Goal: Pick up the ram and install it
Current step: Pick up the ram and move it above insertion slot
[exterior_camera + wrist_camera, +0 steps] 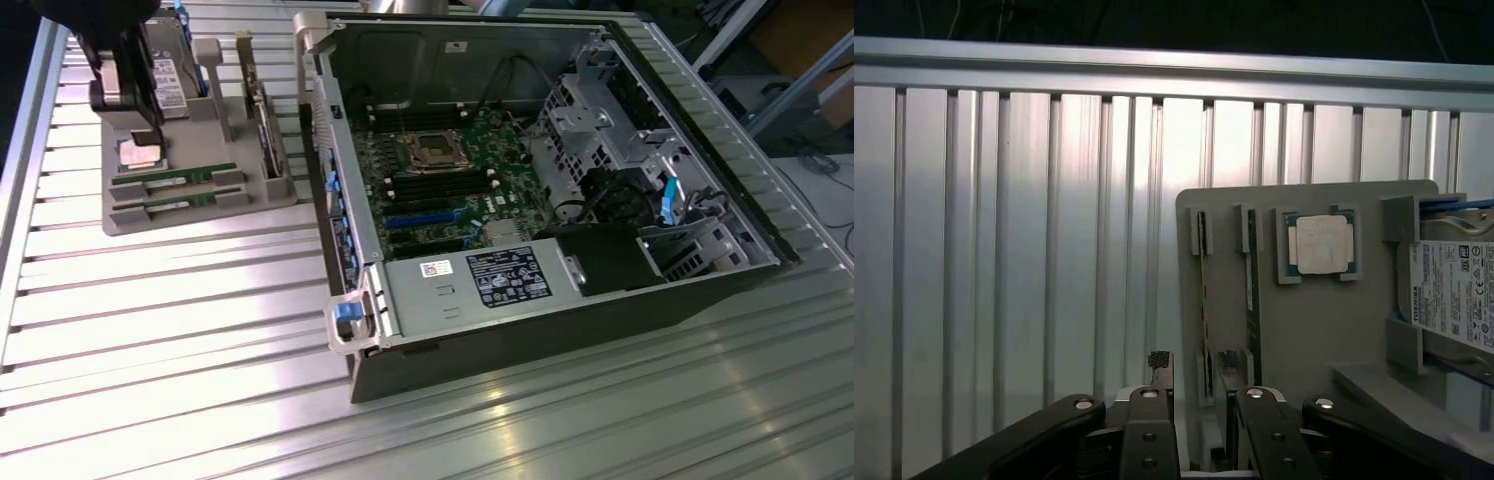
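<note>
Ram: the ram (pixel 176 198) lay in a slot of the grey tray (pixel 200 213) at the upper left of the exterior frame, on the side of the tray nearer the camera.
Long axis: it ran across the frame from left to right, rising slightly toward the right. It lay parallel to the second ram stick (pixel 176 180) just beside it.
Ends: each end sat in a grey slot block, and the right-hand end pointed toward the open computer case (pixel 400 65).
Exterior view alone: it showed the case on the ribbed tabletop (pixel 174 330), with the motherboard (pixel 441 185) and power supply (pixel 487 280) inside. The gripper (pixel 127 100) hung dark above the tray's far end.
Wrist view alone: it showed the ram (pixel 1201 300) edge-on as a thin line, standing on its long edge. The second ram stick (pixel 1251 290) lay between it and the processor chip (pixel 1322 243). The hard drive (pixel 1454 290) stood past the chip.
Jaws: on the gripper (pixel 1194 362) they were spread and held nothing. The fingertips (pixel 1159 362) stood either side of the ram's near end.
</note>
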